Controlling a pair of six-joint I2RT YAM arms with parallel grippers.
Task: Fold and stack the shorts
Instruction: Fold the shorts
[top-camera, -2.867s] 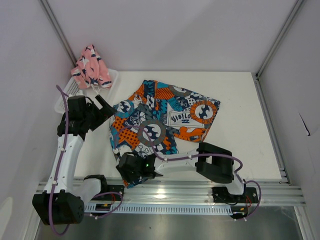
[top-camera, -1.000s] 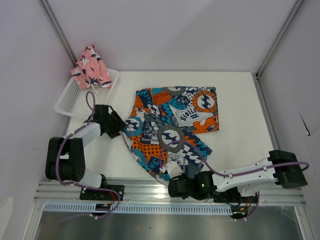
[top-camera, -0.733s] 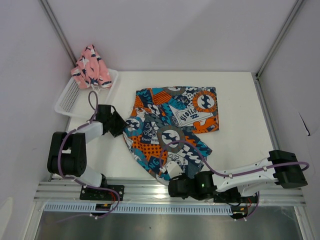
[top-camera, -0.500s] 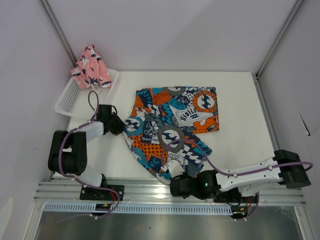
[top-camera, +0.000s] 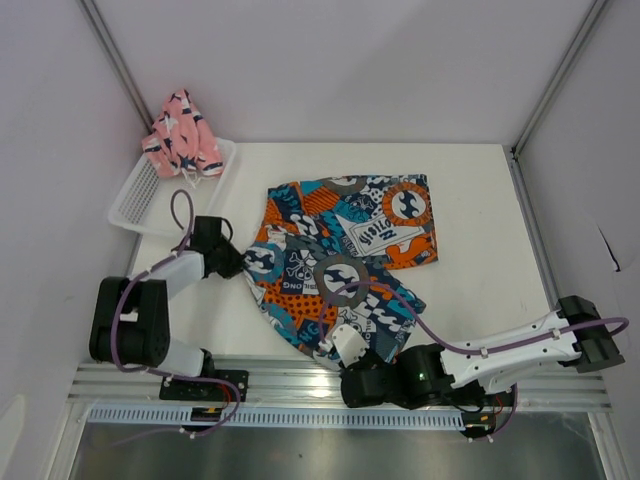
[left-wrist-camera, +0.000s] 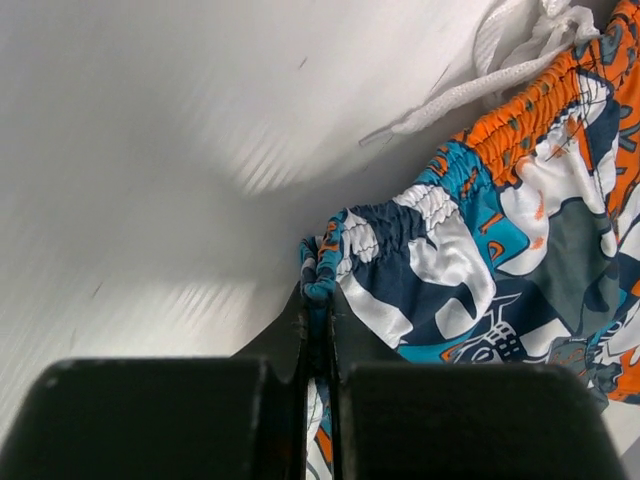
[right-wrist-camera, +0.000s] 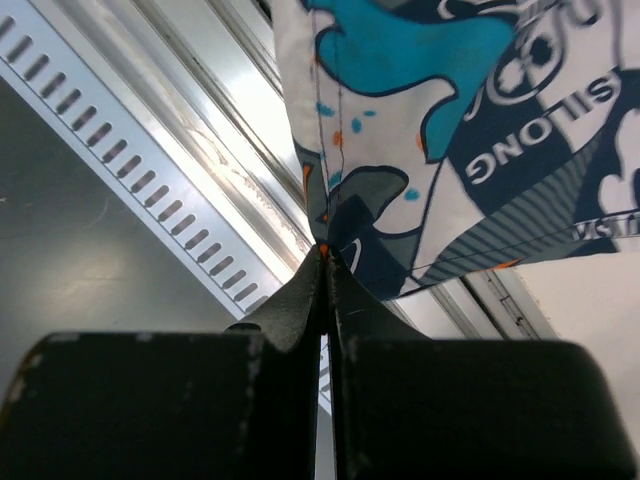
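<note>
At opposite edges of the shorts (top-camera: 345, 235), your left gripper (left-wrist-camera: 318, 305) and right gripper (right-wrist-camera: 325, 262) pinch fabric, likely to spread it.

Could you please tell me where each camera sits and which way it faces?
Top external: above and behind the arms, looking down on the table; left arm and right arm show.
Left wrist: on the left arm, looking along the left pincer, shut on the waistband of the printed shorts.
Right wrist: on the right arm, looking past the right pincer, shut on their hem.
All three share the printed shorts.
</note>
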